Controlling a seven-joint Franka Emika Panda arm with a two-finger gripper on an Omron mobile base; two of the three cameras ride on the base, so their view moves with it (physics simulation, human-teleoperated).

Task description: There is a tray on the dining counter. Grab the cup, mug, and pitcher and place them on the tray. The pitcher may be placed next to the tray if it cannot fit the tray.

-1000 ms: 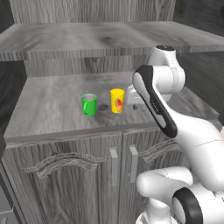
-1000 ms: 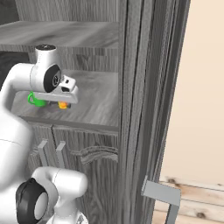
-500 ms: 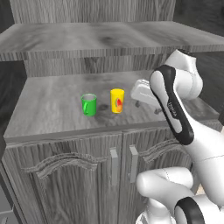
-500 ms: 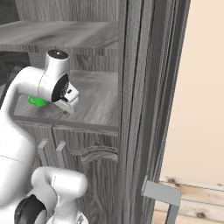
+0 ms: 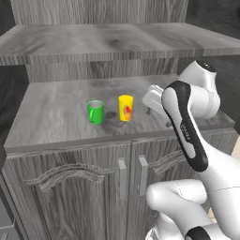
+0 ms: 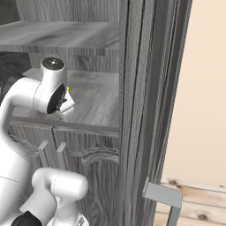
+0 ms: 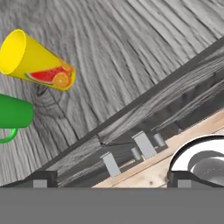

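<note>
Grey wood-grain counter over two cabinet doors with pale handles, roofed by a deep shelf with a back wall close behind. Bare top to the left and in front of the cups; front edge running just below them. Mug and cup upright side by side near mid-counter, slightly apart, mug on the left, neither touched. Seen from the hand camera: cup with a fruit print, mug with its handle beside it, counter edge crossing on a slant, handles below it. Gripper poised over the counter to the right of the cup, near but clear of it, fingers spread wide and holding nothing; fingertips far apart at the bottom of the hand camera. Tall wood panel standing at the counter's right end, closing that side; beige wall beyond.
</note>
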